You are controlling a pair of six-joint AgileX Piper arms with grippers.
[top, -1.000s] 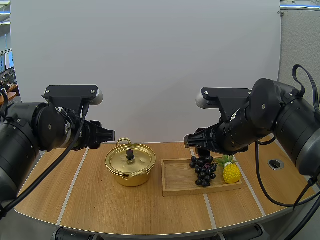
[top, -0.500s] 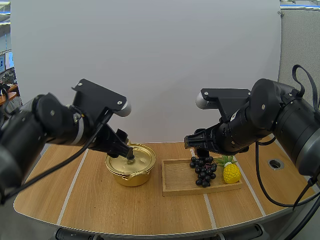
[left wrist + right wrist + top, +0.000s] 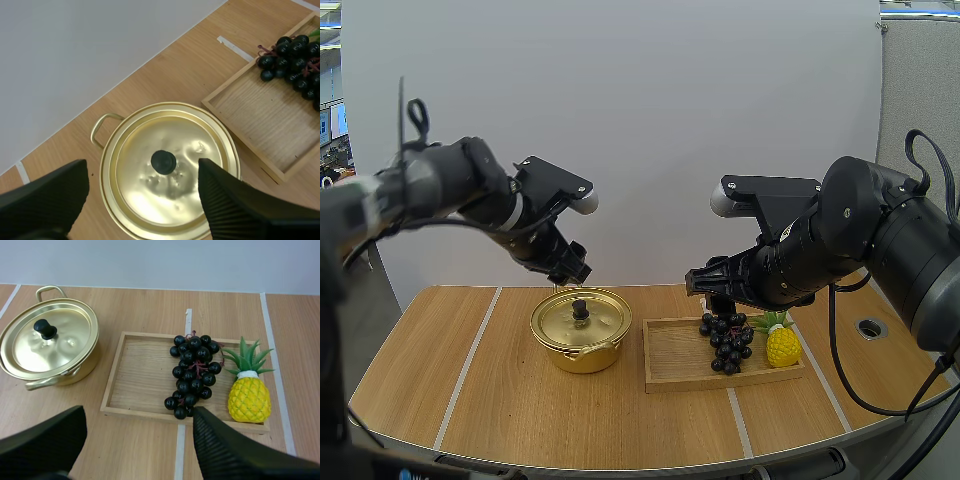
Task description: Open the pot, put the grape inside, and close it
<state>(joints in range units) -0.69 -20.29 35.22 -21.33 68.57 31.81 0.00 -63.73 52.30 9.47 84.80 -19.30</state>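
Hovering open and empty above the knob point(image 3: 163, 162), left gripper point(image 3: 578, 272) could close off-centre and skid the lid point(image 3: 150, 200); right gripper point(image 3: 692, 283) hangs open, empty, near the grapes point(image 3: 192, 375).

Gold pot point(image 3: 581, 330) lidded, black knob point(image 3: 580, 309) up; black grapes point(image 3: 726, 343) lying in wooden tray point(image 3: 672, 358) beside it.

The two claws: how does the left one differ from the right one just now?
The left claw hangs over the pot lid, above its black knob; the right claw hangs by the wooden tray, near the grapes. The two claws tilt down about equally. Both are open and hold nothing.
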